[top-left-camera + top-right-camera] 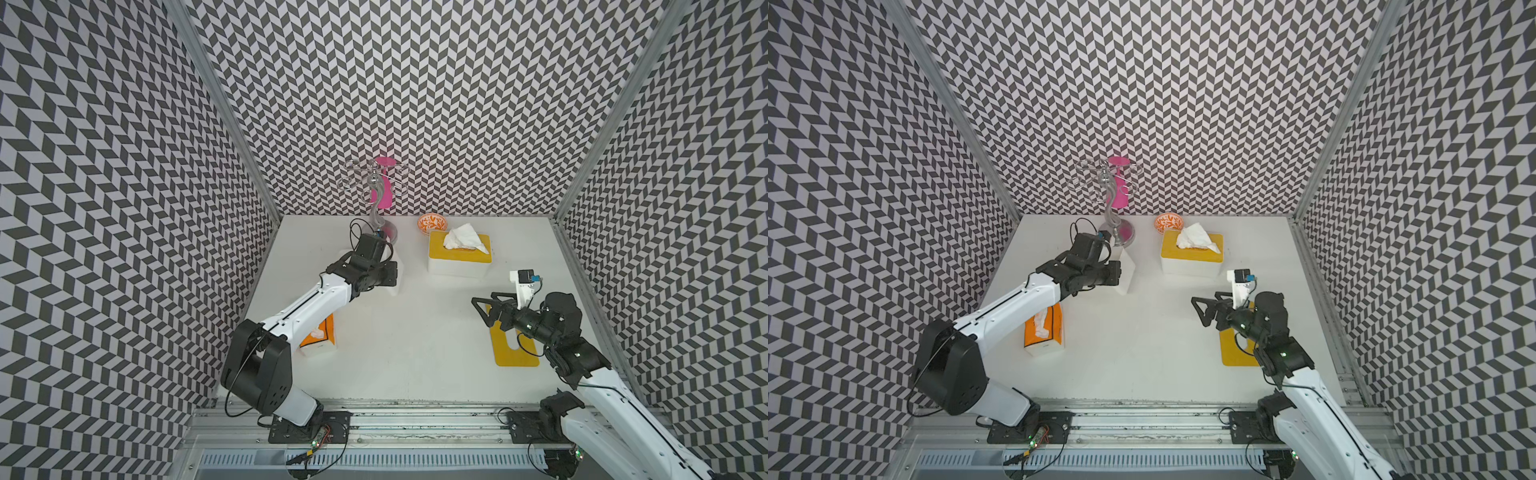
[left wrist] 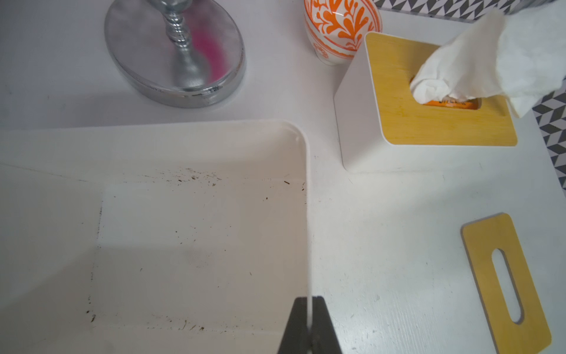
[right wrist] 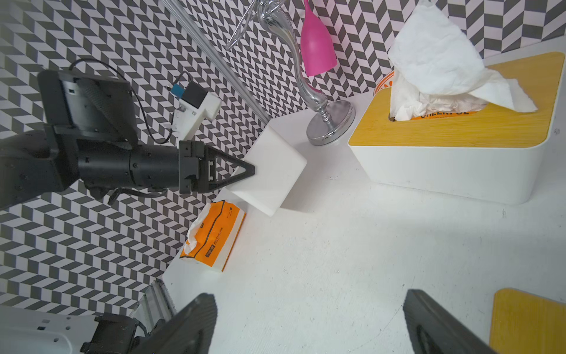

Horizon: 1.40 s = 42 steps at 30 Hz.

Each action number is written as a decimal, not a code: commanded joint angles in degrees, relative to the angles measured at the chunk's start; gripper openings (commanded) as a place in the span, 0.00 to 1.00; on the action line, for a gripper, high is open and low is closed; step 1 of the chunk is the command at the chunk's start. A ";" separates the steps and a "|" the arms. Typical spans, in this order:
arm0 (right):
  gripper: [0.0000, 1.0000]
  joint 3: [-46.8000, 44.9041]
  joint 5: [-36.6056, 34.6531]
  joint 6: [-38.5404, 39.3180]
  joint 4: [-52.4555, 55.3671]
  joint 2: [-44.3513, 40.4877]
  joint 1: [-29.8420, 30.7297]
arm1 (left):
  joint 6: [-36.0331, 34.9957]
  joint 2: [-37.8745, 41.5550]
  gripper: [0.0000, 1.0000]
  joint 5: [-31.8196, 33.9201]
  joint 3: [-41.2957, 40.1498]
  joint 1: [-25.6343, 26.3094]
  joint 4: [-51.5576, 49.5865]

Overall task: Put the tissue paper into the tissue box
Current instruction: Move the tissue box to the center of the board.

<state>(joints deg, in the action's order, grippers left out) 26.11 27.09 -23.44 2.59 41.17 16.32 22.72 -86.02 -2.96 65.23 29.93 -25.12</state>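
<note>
- The empty tissue box (image 3: 272, 171) sits tilted, one wall clenched in the left tool (image 2: 309, 306), probably to turn its opening toward the pack. Whether its lower edge touches the table (image 3: 337, 260) is unclear.
- The tissue paper (image 3: 214, 236), an orange pack, lies on the table back along the arm from that tool. The arm partly covers it in both top views.
- The loose lid (image 2: 490, 233) lies just beside the right tool (image 1: 1206, 303), which is released and empty.

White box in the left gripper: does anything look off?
Yes. The white box sits tilted, not flat, its wall pinched in the shut left gripper. It is empty with dark specks inside, and a yellow lid lies apart on the table.
</note>
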 commanded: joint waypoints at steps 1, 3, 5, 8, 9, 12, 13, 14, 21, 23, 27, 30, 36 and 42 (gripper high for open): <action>1.00 -0.79 0.93 -0.38 -0.66 -1.10 -0.14 | 5.32 2.34 0.00 -1.34 -3.62 2.84 4.95; 1.00 -0.88 1.20 -0.59 -0.66 -1.09 -0.14 | 6.70 2.91 0.00 -1.49 -5.75 4.28 6.41; 1.00 -1.05 1.42 -0.71 -0.75 -0.96 -0.14 | 8.03 3.06 0.00 -1.37 -7.47 5.56 7.58; 1.00 -1.61 1.68 -1.11 -1.30 -0.68 -0.14 | 9.97 3.12 0.01 -0.99 -9.81 7.03 10.46; 1.00 -1.91 1.75 -1.44 -1.69 -0.53 -0.07 | 10.48 3.03 0.02 -1.16 -10.42 7.38 11.61; 1.00 -2.68 2.24 -1.84 -2.28 0.02 -0.11 | 11.64 2.18 0.04 -2.09 -11.32 7.90 14.36; 1.00 -2.88 2.27 -1.81 -2.43 0.26 -0.10 | 11.90 1.84 0.05 -2.52 -11.44 7.98 15.21; 1.00 -3.03 2.49 -1.82 -2.49 0.47 -0.06 | 12.17 1.63 0.06 -2.87 -11.64 8.03 16.10; 1.00 -4.54 3.08 -1.94 -3.51 1.28 -0.06 | 11.40 0.41 0.19 -3.37 -11.47 8.12 17.44; 1.00 -4.88 3.07 -1.96 -3.76 1.40 -0.06 | 11.15 0.33 0.22 -3.28 -11.50 8.12 17.41; 1.00 -5.11 3.88 -2.67 -4.47 1.86 -0.05 | 9.62 1.26 0.27 -1.11 -10.29 7.95 15.52; 1.00 -5.10 4.90 -4.05 -5.91 2.59 0.60 | 7.95 4.36 0.55 2.10 -9.37 6.70 13.71; 0.99 -4.64 0.25 -8.71 -12.34 7.07 8.73 | 4.99 12.02 0.99 2.27 -9.47 -4.21 11.33; 0.99 0.83 -7.37 -11.77 -19.54 19.50 19.39 | 3.37 12.50 1.00 -5.07 -10.28 -18.08 12.89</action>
<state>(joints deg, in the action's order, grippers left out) 23.53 24.56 -32.62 -8.91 56.14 32.93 27.97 -72.40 -3.64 54.50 15.79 -11.97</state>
